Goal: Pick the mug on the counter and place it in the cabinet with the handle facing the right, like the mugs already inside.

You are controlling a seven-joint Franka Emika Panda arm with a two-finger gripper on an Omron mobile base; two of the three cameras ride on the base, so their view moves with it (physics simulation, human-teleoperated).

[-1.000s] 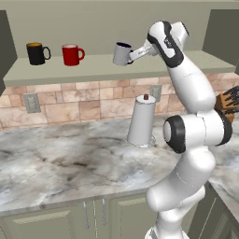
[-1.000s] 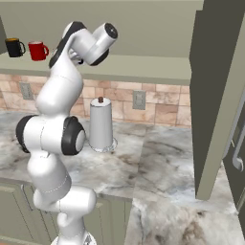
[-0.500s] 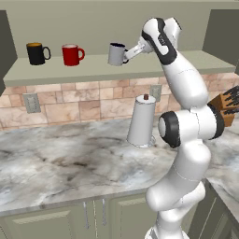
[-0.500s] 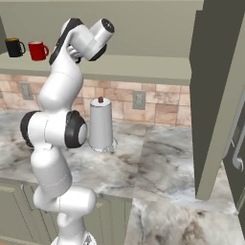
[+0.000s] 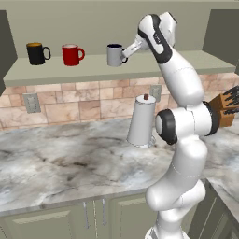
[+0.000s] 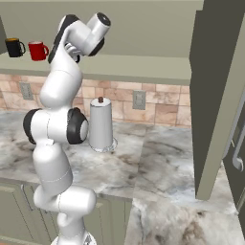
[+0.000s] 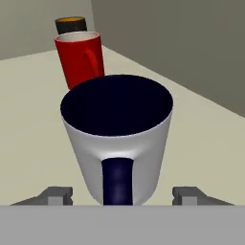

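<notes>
One grey mug (image 5: 114, 55) stands upright on the cabinet (image 5: 70, 73) shelf, handle (image 5: 124, 58) rightward between the spread jaws.

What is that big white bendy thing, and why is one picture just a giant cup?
That white thing is a robot arm with a two-finger gripper at its tip. Two pictures come from cameras behind it, one on each side. The giant-cup picture comes from a camera on its hand, so the grey mug looks huge. The mug stands on the cabinet shelf beside a red mug and a black mug. The fingers are spread apart at both sides of the grey mug's handle, not squeezing it. Down on the counter stands a paper towel roll.
</notes>
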